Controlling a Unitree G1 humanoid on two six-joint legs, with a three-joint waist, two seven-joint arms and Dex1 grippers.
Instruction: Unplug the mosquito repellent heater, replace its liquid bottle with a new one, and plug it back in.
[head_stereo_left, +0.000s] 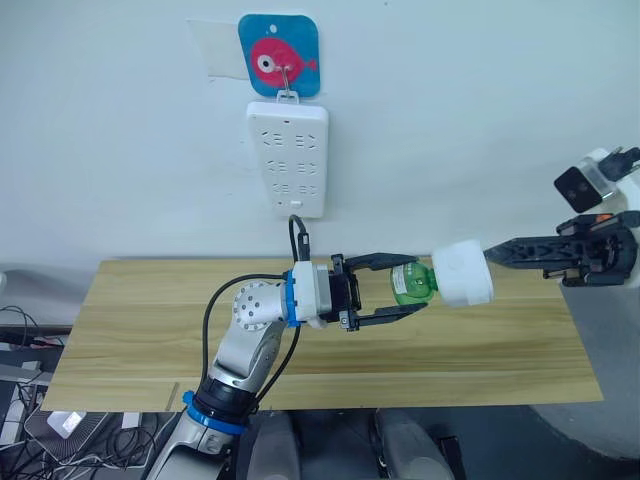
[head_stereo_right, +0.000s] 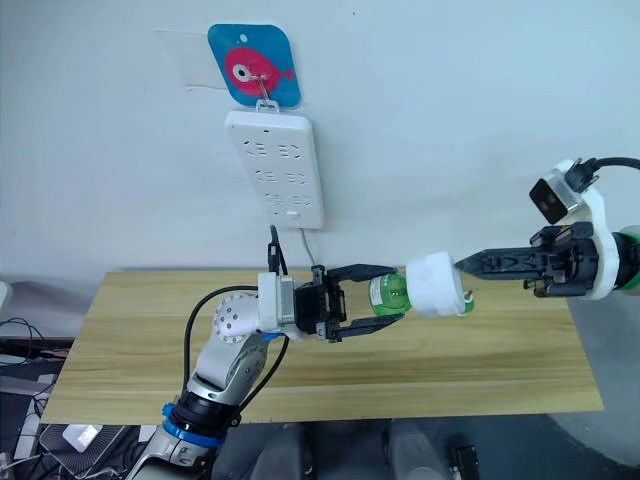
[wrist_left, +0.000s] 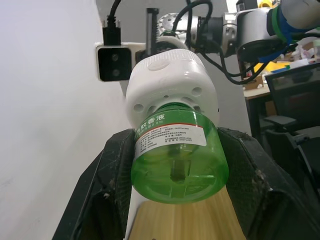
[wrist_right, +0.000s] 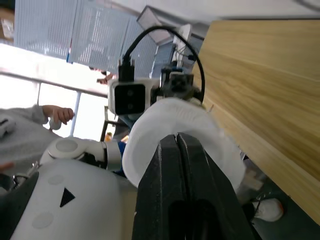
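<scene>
Above the wooden table (head_stereo_left: 480, 350), the mosquito repellent heater (head_stereo_left: 463, 273), a small white rounded unit, is held in the air. A green liquid bottle (wrist_left: 177, 160) with a white label sits in its underside. My left gripper (head_stereo_left: 410, 286) comes from the left, and its black fingers (wrist_left: 107, 190) press on both sides of the bottle. My right gripper (head_stereo_right: 462, 265) reaches in from the right, its shut fingertips at the heater's far side. The heater's plug prongs are hidden.
A long white power strip (head_stereo_left: 288, 158) hangs on the wall from a hook on a blue card with a red fish, behind and above my left arm. The table's right end lies under the right arm. A person's hand (wrist_right: 57, 114) shows far behind in the right wrist view.
</scene>
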